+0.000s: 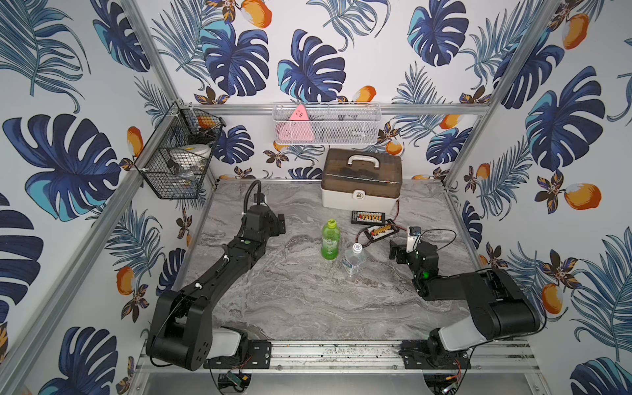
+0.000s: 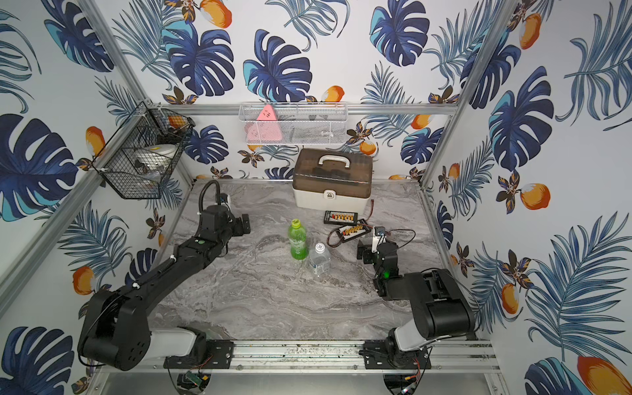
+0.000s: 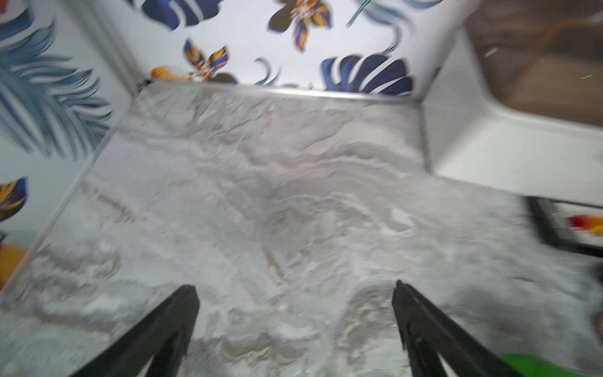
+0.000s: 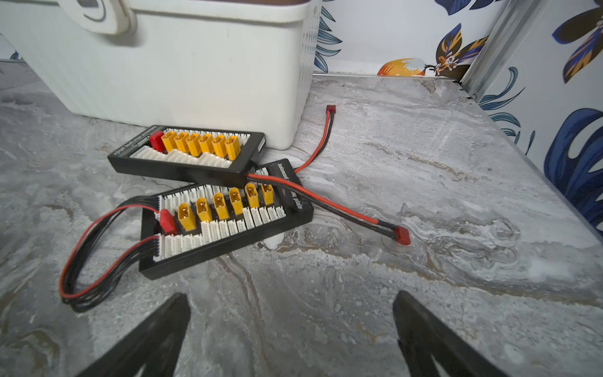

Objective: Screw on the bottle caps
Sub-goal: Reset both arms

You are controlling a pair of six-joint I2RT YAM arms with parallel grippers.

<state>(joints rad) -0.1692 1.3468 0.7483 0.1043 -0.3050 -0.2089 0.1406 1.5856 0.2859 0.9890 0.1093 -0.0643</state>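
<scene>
Left gripper (image 3: pixel 293 287) fingers (image 3: pixel 156 333) are sitting closest to the lens in the left wrist view; jaws are standing spread wide, nothing between them, only bare marble table (image 1: pixel 290 301) showing underneath; that view is blurring badly. Right gripper (image 4: pixel 290 295) is likewise spread, gripping nothing, hovering over the table and facing two black charging boards (image 4: pixel 225 215) with yellow connectors and red-black leads; the boards are lying just in front of the white toolbox (image 1: pixel 360 181).

Both bottles are standing mid-table between the two arms, long axes vertical, necks pointing up. The green bottle (image 1: pixel 330 241) is sitting on the left-arm side, slightly further back; the yellow-green cap (image 1: pixel 331 224) is sitting on its neck, dark mark facing up. The clear bottle (image 1: pixel 354 261) is standing just beside it, toward the right arm and the front edge; the whitish cap (image 1: pixel 357 247) is sitting on top of it. Whether either cap is seating fully on its thread, I cannot tell; whether the two bottles are touching, I cannot tell either.

In both top views the left gripper is hanging near the green bottle but clear of it; the right gripper is sitting apart from the clear bottle, next to the boards. A green sliver of the green bottle is showing at the edge of the left wrist view.
</scene>
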